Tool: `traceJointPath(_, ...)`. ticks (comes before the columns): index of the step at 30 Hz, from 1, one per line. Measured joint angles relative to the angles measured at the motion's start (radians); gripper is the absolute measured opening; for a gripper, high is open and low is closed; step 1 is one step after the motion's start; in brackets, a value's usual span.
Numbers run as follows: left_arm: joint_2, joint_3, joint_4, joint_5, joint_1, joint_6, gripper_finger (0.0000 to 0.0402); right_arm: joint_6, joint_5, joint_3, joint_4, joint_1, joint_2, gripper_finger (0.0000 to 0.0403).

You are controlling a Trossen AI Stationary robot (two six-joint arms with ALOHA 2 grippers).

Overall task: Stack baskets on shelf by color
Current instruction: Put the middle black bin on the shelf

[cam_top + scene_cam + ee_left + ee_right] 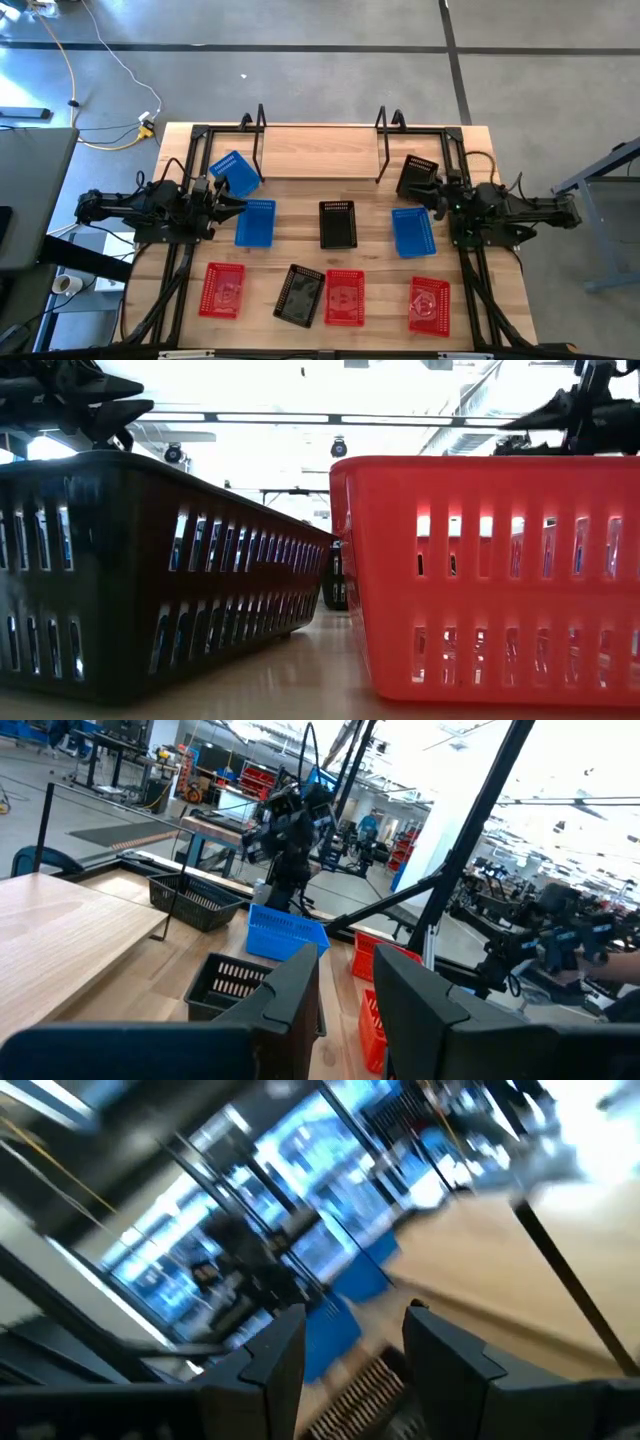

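The shelf [320, 165] is bare, so the stacking has not begun; all nine baskets lie on the table [470, 300]. The left gripper [228, 207] hovers with its fingers apart between two blue baskets, one tilted [234, 173] by the shelf's left upright and one flat [256, 222] beside it. The right gripper [437, 193] also has its fingers apart, just beside a black basket [417, 176] near the right upright. I judge that the step in hand is the first pick. Next, each gripper must close on a basket rim and lift it onto the plank.
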Motion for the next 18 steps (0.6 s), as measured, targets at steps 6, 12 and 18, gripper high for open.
traceJointPath(6,0.000,0.000,0.000,0.000,0.000,0.000,0.0090,-0.082,0.007,0.000,0.196,0.000,0.000,0.0154)
traceJointPath(12,0.000,0.000,0.000,0.000,0.000,0.000,0.0090,-0.101,0.034,0.007,0.281,0.000,0.001,0.0154)
traceJointPath(18,0.000,0.000,0.000,0.000,0.000,0.000,0.0090,-0.142,0.039,0.122,0.263,0.000,0.104,0.0154)
